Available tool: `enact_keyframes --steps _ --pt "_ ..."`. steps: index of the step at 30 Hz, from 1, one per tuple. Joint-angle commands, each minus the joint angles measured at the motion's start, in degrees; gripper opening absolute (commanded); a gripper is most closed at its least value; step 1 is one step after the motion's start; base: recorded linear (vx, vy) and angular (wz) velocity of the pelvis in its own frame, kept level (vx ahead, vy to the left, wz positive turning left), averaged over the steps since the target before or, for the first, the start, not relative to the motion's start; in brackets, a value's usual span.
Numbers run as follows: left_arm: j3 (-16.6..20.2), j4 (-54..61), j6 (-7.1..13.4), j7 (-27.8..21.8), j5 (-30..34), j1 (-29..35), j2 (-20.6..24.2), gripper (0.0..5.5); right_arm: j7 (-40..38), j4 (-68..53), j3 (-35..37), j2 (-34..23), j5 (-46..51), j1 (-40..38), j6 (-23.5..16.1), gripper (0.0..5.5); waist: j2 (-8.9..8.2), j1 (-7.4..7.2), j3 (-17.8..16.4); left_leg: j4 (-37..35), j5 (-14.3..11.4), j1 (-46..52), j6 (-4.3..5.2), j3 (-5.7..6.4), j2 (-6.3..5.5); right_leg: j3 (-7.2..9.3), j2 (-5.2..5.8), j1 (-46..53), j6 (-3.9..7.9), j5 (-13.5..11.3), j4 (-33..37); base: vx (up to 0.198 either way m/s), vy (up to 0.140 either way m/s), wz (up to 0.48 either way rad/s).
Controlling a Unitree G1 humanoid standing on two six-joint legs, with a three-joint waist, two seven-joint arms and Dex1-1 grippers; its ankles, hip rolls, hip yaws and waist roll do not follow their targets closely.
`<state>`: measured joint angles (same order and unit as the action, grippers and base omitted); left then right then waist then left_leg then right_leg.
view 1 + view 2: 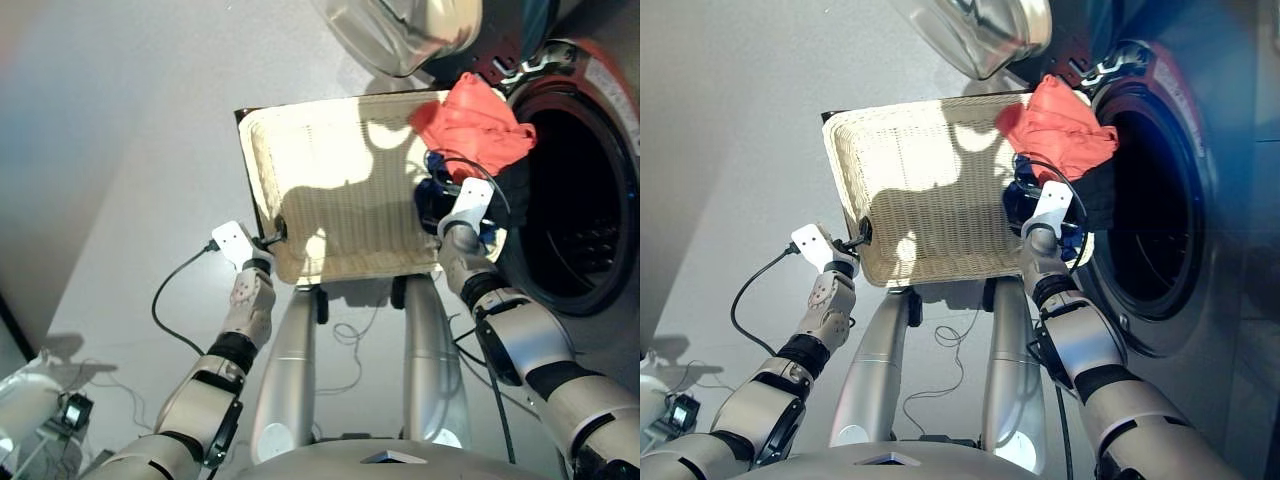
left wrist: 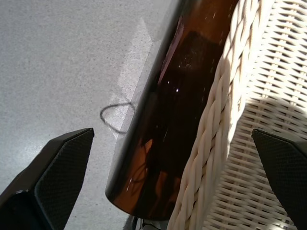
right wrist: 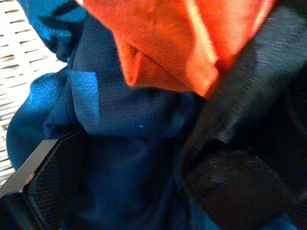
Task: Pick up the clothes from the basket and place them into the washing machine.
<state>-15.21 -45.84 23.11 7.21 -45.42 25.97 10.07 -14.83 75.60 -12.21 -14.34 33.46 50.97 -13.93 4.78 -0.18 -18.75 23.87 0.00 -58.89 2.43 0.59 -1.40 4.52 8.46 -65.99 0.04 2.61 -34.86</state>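
— Where are the clothes right now?

— All 3 are bunched at the basket's right end, the end nearest the washing machine. The orange-red garment sits on top and spills over the rim toward the open porthole. The black garment hangs beside it at the drum's edge, and the navy garment lies underneath, against the weave.

— And the arms?

— The right gripper is pressed right into the pile; from its wrist I see one finger against the navy cloth, but fabric hides the rest, so I cannot tell whether the jaws are closed on anything. The left gripper is at the basket's opposite end, jaws wide, straddling the woven wall and the dark frame edge without clamping.

— What would make this step go well?

— I'd say close the left jaws firmly on that rim first, so the basket can't slide. Then the right should pinch deep into the bunched cloth, not a loose edge, lift clear of the rim and carry it well inside the drum before releasing. The machine's door stands open above, out of the way.
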Motion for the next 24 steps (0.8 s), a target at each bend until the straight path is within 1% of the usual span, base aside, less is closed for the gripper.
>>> enact_keyframes --steps 1,2,5,9,12,13,15,16,19,20,21,22,23,24 --pt "1.71 3.68 0.26 0.16 0.71 -0.69 2.09 5.5 0.7 0.46 -0.42 -1.18 -0.2 0.49 0.94 5.5 1.89 -0.49 -0.27 10.05 -9.02 -2.58 -2.44 -0.09 -0.54 -0.72 -1.71 0.84 4.0 2.35 -1.33 0.0 0.0 0.0" --pt "1.78 4.12 0.03 0.06 0.82 -0.9 2.04 5.5 0.65 0.47 -0.19 -1.32 -0.46 0.62 1.01 0.02 1.84 -0.44 -0.12 10.44 -9.05 -2.7 -2.39 -0.14 -0.46 -0.52 -1.49 0.85 3.97 2.32 -1.54 0.0 0.0 0.0" --pt "1.49 4.89 -0.14 -0.08 1.19 -1.25 2.14 5.5 0.96 0.32 -0.27 -1.36 -1.07 0.69 1.07 0.0 1.56 -0.5 0.31 9.67 -8.9 -2.06 -2.38 -0.16 -0.26 -0.31 -1.4 1.47 3.95 2.16 -0.7 0.0 0.0 0.0" --pt "1.67 4.86 -0.17 -0.11 1.29 -1.31 2.28 5.5 0.52 0.07 -0.25 -1.58 -1.86 0.64 1.07 0.0 1.12 -0.73 0.82 8.5 -8.75 -0.98 -2.36 -0.19 -0.21 -0.41 -1.5 2.32 3.95 1.8 0.46 0.0 0.0 0.0" --pt "2.2 4.81 0.03 0.11 1.39 -1.89 2.14 5.5 -1.04 -1.96 -0.12 -1.79 -3.58 0.2 0.33 0.0 0.86 -0.97 1.25 6.75 -8.44 0.81 -2.3 -0.29 0.01 -0.53 -1.49 4.04 4.09 1.27 2.33 0.0 0.0 0.0" --pt "2.43 4.95 0.19 0.21 1.49 -2.27 2.16 5.5 -2.06 -3.46 -0.4 -1.97 -5.07 -0.02 0.0 0.0 0.78 -1.09 1.36 5.78 -8.18 1.65 -2.23 -0.41 0.08 -0.52 -1.46 4.85 4.16 1.05 3.26 0.0 0.0 0.0" --pt "3.01 5.43 0.66 0.54 1.59 -2.7 2.03 5.5 -3.46 -7.48 0.68 -1.96 -4.58 -0.96 -1.45 0.0 0.56 -1.38 1.37 3.95 -7.78 3.42 -2.07 -0.74 0.23 -0.69 -1.4 6.41 4.48 0.44 5.1 0.0 0.0 0.0" --pt "3.18 5.37 0.72 0.64 1.76 -2.9 2.0 5.5 -4.24 -7.99 0.88 -2.41 -5.61 -1.34 -1.48 0.0 0.48 -1.51 1.39 3.24 -7.61 4.1 -2.07 -0.75 0.22 -0.77 -1.52 7.09 4.52 0.2 5.77 0.0 0.0 0.0" --pt "4.11 5.64 1.47 2.18 2.85 -3.27 1.61 5.5 -11.29 -16.23 0.8 -4.2 -14.69 -3.06 -1.65 0.0 0.42 -2.15 1.25 0.29 -6.68 6.5 -1.99 -0.98 0.37 -0.9 -1.61 9.29 4.91 -1.11 8.98 0.0 0.0 0.0" --pt "4.68 5.76 2.1 3.39 3.93 -3.16 1.33 5.5 -15.14 -20.39 2.49 -5.66 -19.01 -4.5 -1.54 0.0 0.55 -2.54 1.17 -1.26 -6.24 7.84 -1.95 -1.14 0.36 -0.98 -1.58 10.55 5.15 -1.63 10.69 0.0 0.0 0.0" --pt "4.64 5.78 2.1 3.44 3.97 -3.17 1.31 5.5 -15.23 -20.57 2.54 -5.64 -19.12 -4.62 -1.44 0.0 0.55 -2.52 1.09 -1.39 -6.18 8.01 -1.95 -1.14 0.36 -0.97 -1.59 10.71 5.15 -1.68 10.79 -0.017 0.037 -0.177" --pt "4.89 5.8 2.44 3.91 4.4 -3.08 1.25 5.5 -17.0 -22.62 3.93 -6.67 -20.25 -4.72 -1.55 0.0 0.58 -2.68 1.08 -2.37 -5.91 8.75 -1.96 -1.28 0.38 -1.05 -1.64 11.48 5.31 -2.04 12.02 -0.124 0.053 -0.176" --pt "5.06 6.33 2.95 4.5 4.69 -3.05 1.0 5.5 -20.44 -25.45 6.09 -8.64 -23.53 -5.1 -1.4 0.0 0.59 -3.24 0.77 -3.62 -3.88 8.95 -2.36 -1.96 0.06 -0.95 -1.26 11.6 5.16 -4.37 13.73 0.0 0.0 0.0" --pt "5.0 6.31 2.92 4.52 4.71 -3.12 0.97 5.5 -20.49 -25.51 6.12 -8.61 -23.6 -5.24 -1.32 0.0 0.77 -2.97 0.98 -3.62 -5.61 9.91 -2.09 -1.47 0.24 -1.23 -1.6 12.28 5.59 -2.67 13.24 -0.025 0.051 -0.095"
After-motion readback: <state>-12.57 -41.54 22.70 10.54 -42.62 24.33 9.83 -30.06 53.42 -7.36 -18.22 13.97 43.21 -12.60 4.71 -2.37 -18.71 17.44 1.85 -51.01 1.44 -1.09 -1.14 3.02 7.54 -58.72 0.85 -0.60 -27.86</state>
